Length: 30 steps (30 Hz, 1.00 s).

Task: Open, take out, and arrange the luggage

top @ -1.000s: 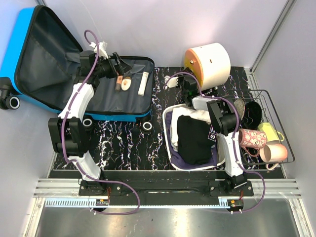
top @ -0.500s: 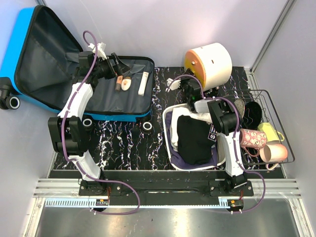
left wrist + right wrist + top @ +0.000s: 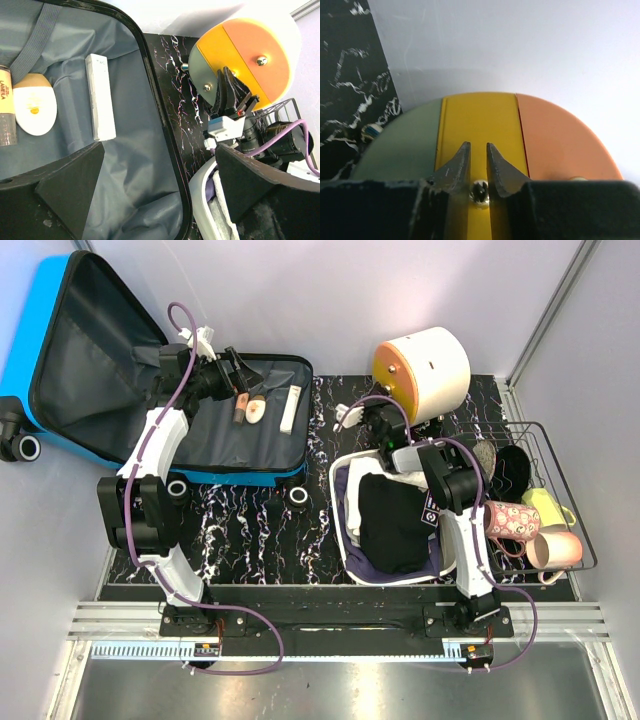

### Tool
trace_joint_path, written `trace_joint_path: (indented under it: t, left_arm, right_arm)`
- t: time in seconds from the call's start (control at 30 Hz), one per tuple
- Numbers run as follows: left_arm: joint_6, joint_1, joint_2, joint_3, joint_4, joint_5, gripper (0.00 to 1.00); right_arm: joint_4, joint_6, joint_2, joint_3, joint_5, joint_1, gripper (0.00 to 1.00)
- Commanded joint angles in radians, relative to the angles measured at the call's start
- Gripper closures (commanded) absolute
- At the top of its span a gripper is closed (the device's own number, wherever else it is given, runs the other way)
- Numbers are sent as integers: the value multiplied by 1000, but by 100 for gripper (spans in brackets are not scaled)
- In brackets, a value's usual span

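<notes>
Top external: high behind the arm bases (image 3: 185, 620), whole table (image 3: 250, 530) in view.
Left wrist: near, over the open luggage (image 3: 135, 165), facing the drum (image 3: 240, 55).
Right wrist: very near the drum face.
Shared: the drum, all three.

The only word I can read is on the tube (image 3: 5, 117) lying in the luggage (image 3: 135, 170): a brand in dark capitals along its side, LAMEILA as best I make it out. The white bar (image 3: 100, 97) nearby carries tiny grey print at one end, and the black cloth in the white bin bears a black-and-white sticker (image 3: 430, 510); neither is legible.
</notes>
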Motion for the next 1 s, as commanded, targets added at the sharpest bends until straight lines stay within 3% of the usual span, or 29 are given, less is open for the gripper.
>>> trace_joint_path:
  t: [0.0,0.3,0.37,0.53,0.63,0.97]
  left_arm:
    - [-5,4,-7,18,46,0,1]
    - [-11,3,-12,10,53,-3,1]
    - [-16,4,-14,8,58,3,1]
    - [-13,1,-7,15,58,7,1]
    - [-23,1,-1,16,63,13,1]
    - [-24,-4,14,33,66,20,1]
  right_arm:
    - [6,48,1,20,-53,62,97]
    - [-43,111,-25,14,-54,111,96]
    - [-68,149,-45,24,-24,123,74]
    - [-208,211,-151,11,-4,99,62]
    - [-172,188,-199,-52,-11,57,46]
    - [-145,148,-185,-92,-54,-45,39]
